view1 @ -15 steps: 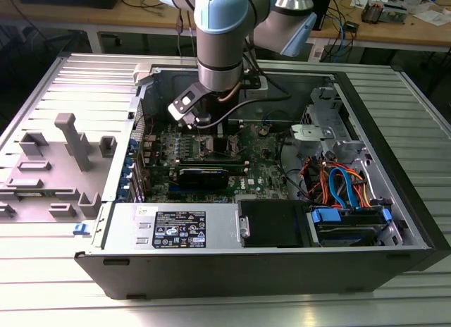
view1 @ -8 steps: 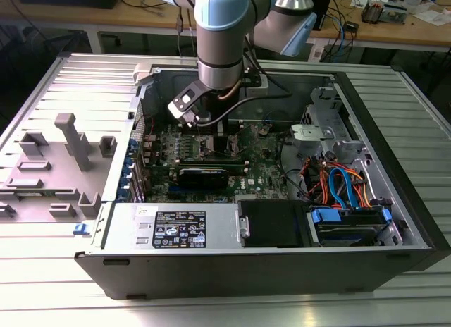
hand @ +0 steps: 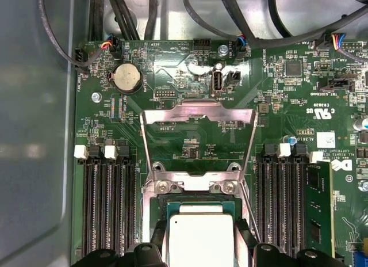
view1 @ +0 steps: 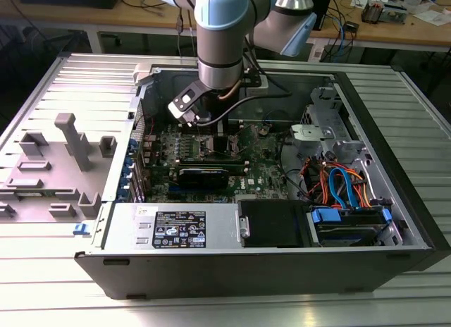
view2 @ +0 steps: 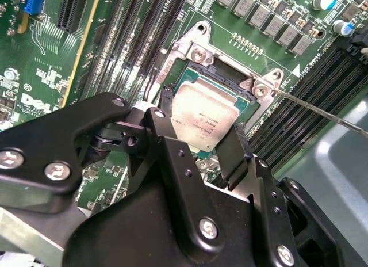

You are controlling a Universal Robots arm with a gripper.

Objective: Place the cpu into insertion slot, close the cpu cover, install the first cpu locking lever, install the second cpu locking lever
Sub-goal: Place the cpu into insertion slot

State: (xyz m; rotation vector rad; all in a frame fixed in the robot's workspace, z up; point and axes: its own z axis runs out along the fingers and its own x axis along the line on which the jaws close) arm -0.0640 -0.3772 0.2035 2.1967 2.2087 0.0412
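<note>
Misalignment is threatening as the end effector [view2: 200, 128], sitting at 12 o'clock from the power supply [view1: 215, 232] in the exterior view, is pinching the cpu [view2: 202, 113] narrowly over the slot [view2: 221, 77], where tilting could be bending contacts.

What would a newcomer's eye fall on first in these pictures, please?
Most striking in the exterior view is the pale blue arm reaching down into the open computer case. In both wrist views the silver-topped cpu lies at the insertion slot, right at the gripper, with the cpu cover swung open.
</note>
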